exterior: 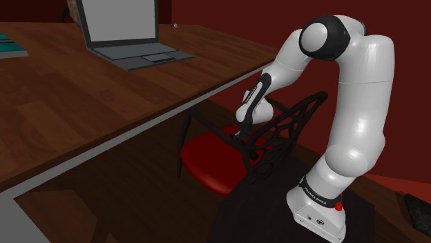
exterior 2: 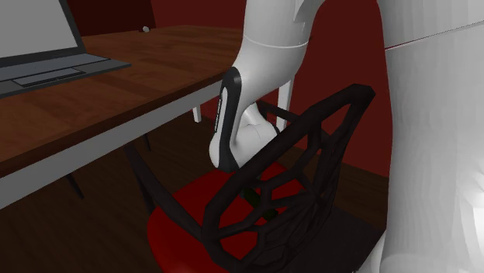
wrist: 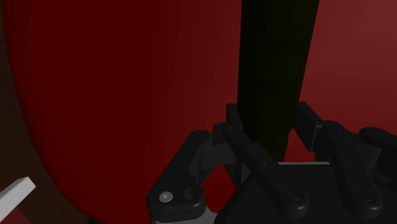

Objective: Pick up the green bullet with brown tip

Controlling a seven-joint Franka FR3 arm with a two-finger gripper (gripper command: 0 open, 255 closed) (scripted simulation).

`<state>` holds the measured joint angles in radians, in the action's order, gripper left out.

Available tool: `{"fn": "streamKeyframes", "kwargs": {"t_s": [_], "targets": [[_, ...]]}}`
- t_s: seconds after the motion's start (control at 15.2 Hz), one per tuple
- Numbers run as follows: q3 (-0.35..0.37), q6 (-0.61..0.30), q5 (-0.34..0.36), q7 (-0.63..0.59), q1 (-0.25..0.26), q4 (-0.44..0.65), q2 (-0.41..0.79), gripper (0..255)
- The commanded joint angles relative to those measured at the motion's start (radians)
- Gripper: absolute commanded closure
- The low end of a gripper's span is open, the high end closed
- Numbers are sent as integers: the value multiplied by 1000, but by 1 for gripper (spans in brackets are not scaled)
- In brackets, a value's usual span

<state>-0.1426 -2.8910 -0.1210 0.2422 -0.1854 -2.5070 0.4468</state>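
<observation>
As gripper [wrist: 273, 125] clamps, bullet [wrist: 277, 57] sits between jaws.

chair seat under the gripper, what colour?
The chair seat is plain red, and it shows best in the shoulder view.

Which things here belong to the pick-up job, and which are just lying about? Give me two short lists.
Job in hand:
- dark green bullet
- gripper, shut on it
- red chair seat below them

Lying about:
- laptop
- wooden table
- teal flat thing at the table's far end
</observation>
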Motion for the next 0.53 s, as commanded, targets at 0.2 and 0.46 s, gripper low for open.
{"fn": "streamKeyframes", "kwargs": {"t_s": [0.2, 0.46], "targets": [[1, -1, -1, 0, 0, 2, 4, 255], [-24, 46, 18, -13, 19, -17, -62, 255]]}}
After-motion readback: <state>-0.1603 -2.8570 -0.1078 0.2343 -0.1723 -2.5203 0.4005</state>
